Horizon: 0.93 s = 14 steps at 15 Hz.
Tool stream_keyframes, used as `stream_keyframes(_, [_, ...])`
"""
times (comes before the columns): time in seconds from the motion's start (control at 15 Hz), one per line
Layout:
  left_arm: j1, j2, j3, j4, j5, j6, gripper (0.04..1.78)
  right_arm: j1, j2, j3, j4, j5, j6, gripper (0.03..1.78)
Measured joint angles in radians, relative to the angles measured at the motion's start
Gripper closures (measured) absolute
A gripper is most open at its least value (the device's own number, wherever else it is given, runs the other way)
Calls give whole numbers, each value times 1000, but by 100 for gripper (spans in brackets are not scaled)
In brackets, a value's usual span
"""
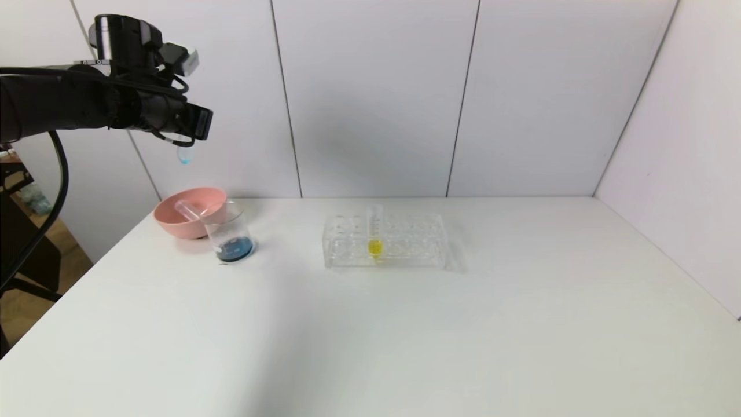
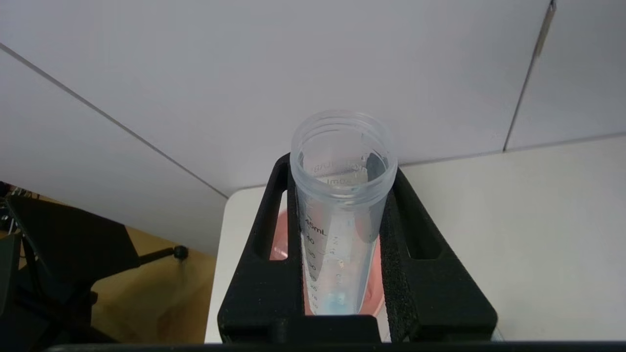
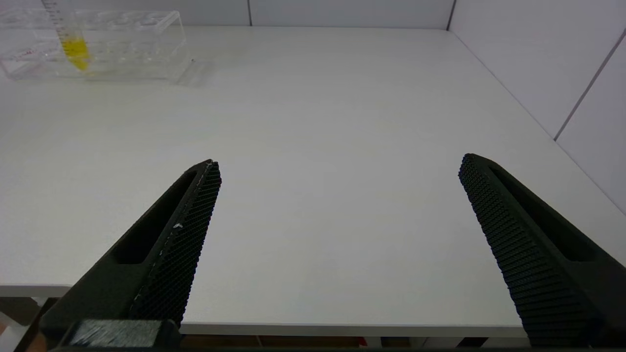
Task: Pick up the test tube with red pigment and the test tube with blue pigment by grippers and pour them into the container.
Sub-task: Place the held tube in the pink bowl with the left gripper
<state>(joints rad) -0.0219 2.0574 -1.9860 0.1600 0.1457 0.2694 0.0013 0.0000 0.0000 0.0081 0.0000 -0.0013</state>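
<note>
our left gripper (image 2: 342,230) is clamped on the test tube with blue pigment (image 2: 340,220), one finger on each side of its graduated wall, and we hold it raised high above the bench's far left corner. only a faint blue trace shows at its round end (image 1: 184,157), so we judge most of it already poured. we seem to keep it upright so that the last drops do not fall on the bench.

below it the container (image 1: 230,234) stands near the far left corner, blue liquid pooled at its bottom. just behind it sits a pink bowl (image 1: 184,213), with a clear emptied tube (image 1: 191,209) leaning on its rim. we think this is the test tube with red pigment, but we see no red in it. the bowl seems to serve as the drop place for spent tubes, so our blue tube likely goes there next.

toward the middle of the far edge stands a clear rack (image 1: 386,242) holding one yellow tube (image 1: 374,234), which is not ours to pour.

our right gripper (image 3: 340,168) waits with fingers wide apart over the bench's near right part, holding nothing.
</note>
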Motion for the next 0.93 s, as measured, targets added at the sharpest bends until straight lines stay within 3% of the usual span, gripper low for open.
stream_keyframes(0.53, [78,45,112,-86,-8,-132,136,0,0,0,0,0,0,4])
stream_keyframes(0.93, [120,92,230,-272,-44,-184,136,0,0,0,0,0,0,4])
